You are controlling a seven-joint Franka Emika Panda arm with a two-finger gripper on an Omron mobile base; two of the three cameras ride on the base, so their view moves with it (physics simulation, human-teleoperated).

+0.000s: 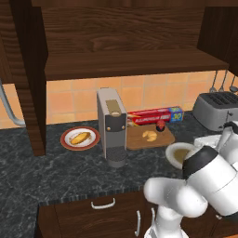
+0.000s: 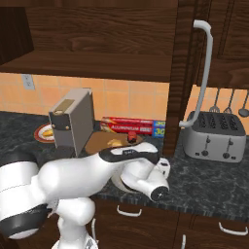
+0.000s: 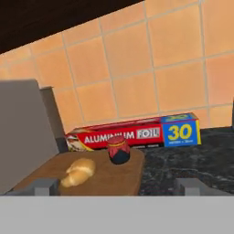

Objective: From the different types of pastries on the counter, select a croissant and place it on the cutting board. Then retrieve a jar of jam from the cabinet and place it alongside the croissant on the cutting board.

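Foil box at mid frame in the hand view reads "ALUMINIUM FOIL" and "30". Croissant and jar of jam both sit on the cutting board, jar right of the croissant, apart from it. Claw tips at the bottom edge stand wide apart, holding nothing. Left base view adds the yellow-orange bun on a round plate, centre left on the table. Toaster at right in the right base view.

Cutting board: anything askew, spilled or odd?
Nothing stands out. The croissant lies flat on the cutting board, the jam jar stands upright beside it with its lid on, apart from the croissant. No spill shows.
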